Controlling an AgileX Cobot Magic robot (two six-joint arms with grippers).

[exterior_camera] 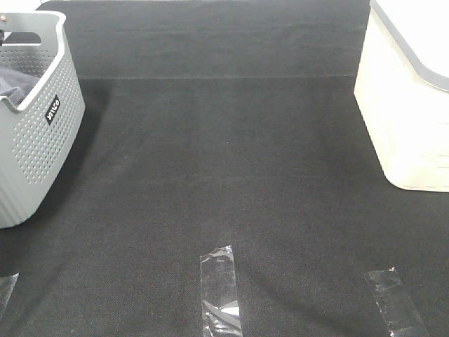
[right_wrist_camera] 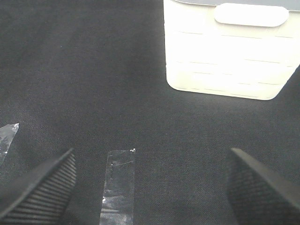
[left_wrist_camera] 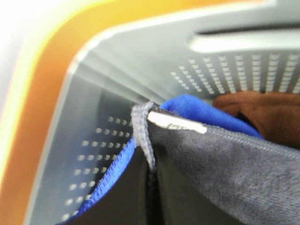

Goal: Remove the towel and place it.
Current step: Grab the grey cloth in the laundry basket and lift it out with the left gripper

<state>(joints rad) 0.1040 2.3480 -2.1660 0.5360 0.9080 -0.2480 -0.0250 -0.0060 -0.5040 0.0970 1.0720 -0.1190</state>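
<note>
The slate-grey towel (left_wrist_camera: 225, 159) lies inside the grey perforated basket (left_wrist_camera: 140, 61). In the left wrist view my left gripper (left_wrist_camera: 151, 168) is down in a corner of that basket, shut on a pinched-up fold of the towel's hem. A bright blue cloth (left_wrist_camera: 197, 110) lies under the towel. From the high view only a patch of grey towel (exterior_camera: 15, 83) shows inside the basket (exterior_camera: 35, 154), and neither arm is in view. My right gripper (right_wrist_camera: 150, 187) hovers open over the black table with nothing between its fingers (right_wrist_camera: 42, 187).
A brown cloth (left_wrist_camera: 267, 112) lies in the basket beside the blue one. A white bin (exterior_camera: 407, 105) stands at the table's right side, also ahead of the right gripper (right_wrist_camera: 229, 51). Clear tape strips (exterior_camera: 221, 291) are stuck near the black table's front edge.
</note>
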